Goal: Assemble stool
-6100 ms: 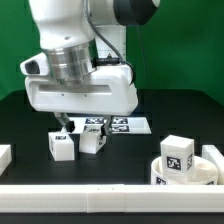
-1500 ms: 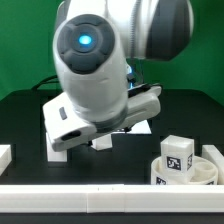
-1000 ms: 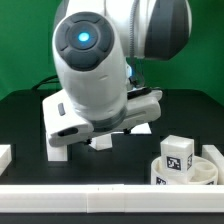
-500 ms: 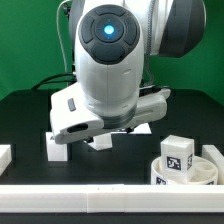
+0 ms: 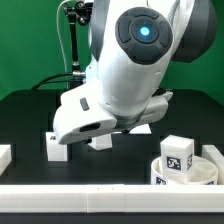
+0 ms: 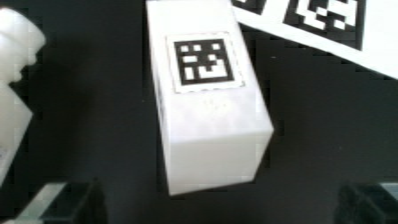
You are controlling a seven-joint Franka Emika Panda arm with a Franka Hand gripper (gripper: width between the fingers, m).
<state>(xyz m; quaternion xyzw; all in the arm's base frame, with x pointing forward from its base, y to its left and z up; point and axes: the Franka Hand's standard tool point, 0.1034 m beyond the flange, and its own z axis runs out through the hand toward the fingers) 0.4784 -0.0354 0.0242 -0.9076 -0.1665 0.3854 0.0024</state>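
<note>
There's your leg (image 6: 210,100), a white block lying on the table (image 6: 107,150) with its tag facing the wrist camera. It looks like stiff, light plastic with smooth sides, so expect it to slip if you pinch it off-centre. I'd take it across the two long sides, near mid-length. The claw (image 6: 214,205) hangs over it, spread apart, with one of its fingers (image 6: 63,203) out on either side and nothing gripped. A second leg (image 6: 18,70) sits just beside, and the marker board (image 6: 320,25) is near. Well apart, at the exterior view's right, the seat (image 5: 205,172) carries a third leg (image 5: 178,152).
</note>
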